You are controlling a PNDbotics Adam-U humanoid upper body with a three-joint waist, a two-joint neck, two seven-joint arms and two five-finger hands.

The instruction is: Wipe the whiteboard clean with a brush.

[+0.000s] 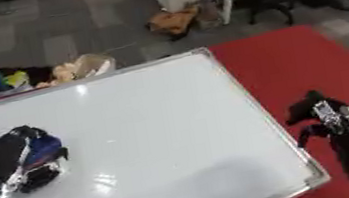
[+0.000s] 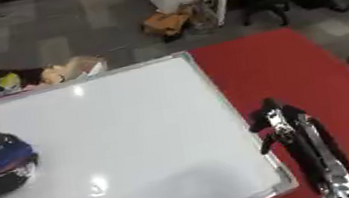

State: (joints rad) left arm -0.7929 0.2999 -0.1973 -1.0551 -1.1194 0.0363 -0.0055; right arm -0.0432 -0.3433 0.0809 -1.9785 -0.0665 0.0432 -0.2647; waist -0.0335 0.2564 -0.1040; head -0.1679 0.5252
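Whiteboard [image 1: 149, 135] lies flat on the red table [image 1: 296, 65]. Left hand [image 1: 15, 158], fingers curled round a blue brush [image 1: 44, 149], rests at the board's nine o'clock; unwiped surface extends toward three o'clock. Right hand [image 1: 332, 120] idles, fingers relaxed, just beside the board's right edge.

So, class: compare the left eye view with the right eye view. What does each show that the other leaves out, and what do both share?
Only the left eye view shows the left forearm, silver, down in the lower left corner.

Only the right eye view shows a wider band of red table to the right of the right hand.

Both show the whiteboard lying flat, the left hand on its left part with fingers curled over a blue brush, and the right hand hovering open above the red beside the board's right edge.
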